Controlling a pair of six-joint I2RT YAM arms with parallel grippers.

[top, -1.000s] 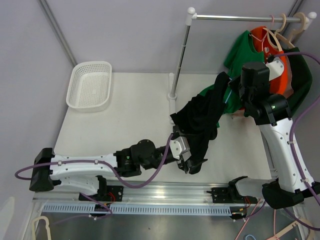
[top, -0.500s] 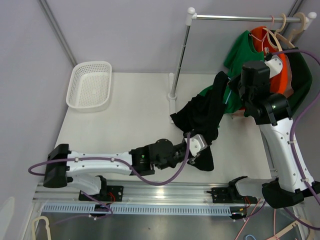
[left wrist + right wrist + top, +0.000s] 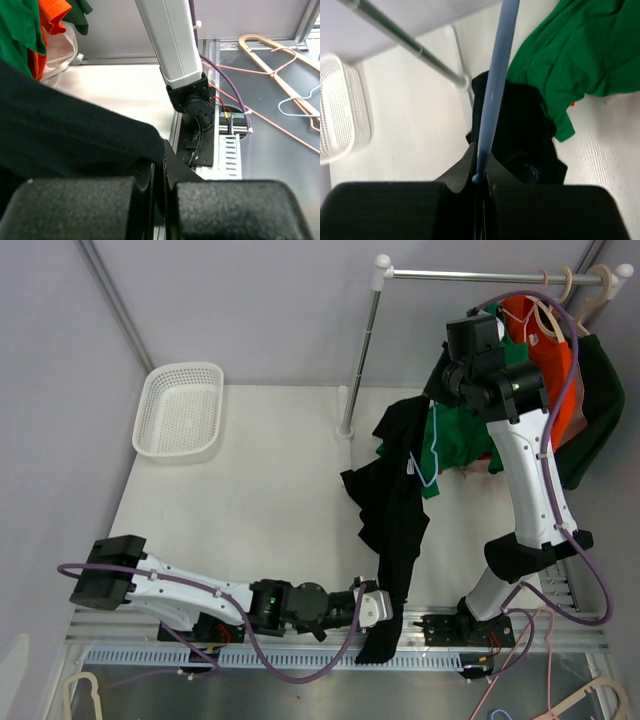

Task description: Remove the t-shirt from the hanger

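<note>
The black t-shirt [image 3: 395, 510] hangs stretched in a long band from the rack area down to the table's near edge. My left gripper [image 3: 384, 607] is shut on its lower hem there. In the left wrist view the black cloth [image 3: 65, 135] runs pinched between the jaws of that gripper [image 3: 160, 172]. My right gripper [image 3: 442, 388] is raised beside the rail and shut on the thin light-blue hanger [image 3: 493, 85]. The hanger's rod sits between the jaws of the right gripper [image 3: 480, 175], with the black t-shirt [image 3: 520, 135] draped below it.
A white basket [image 3: 180, 410] stands at the back left. The rail stand's post [image 3: 362, 350] rises behind the shirt. Green [image 3: 462, 435], orange [image 3: 555, 370] and dark green [image 3: 600, 390] garments hang on the rail. Loose hangers [image 3: 280, 65] lie past the near edge, beside the right arm's base [image 3: 192, 95].
The left gripper closed on the black t-shirt's hem and drew it to the near edge, stretching the cloth. The right arm moved a little to the left with the hanger.
</note>
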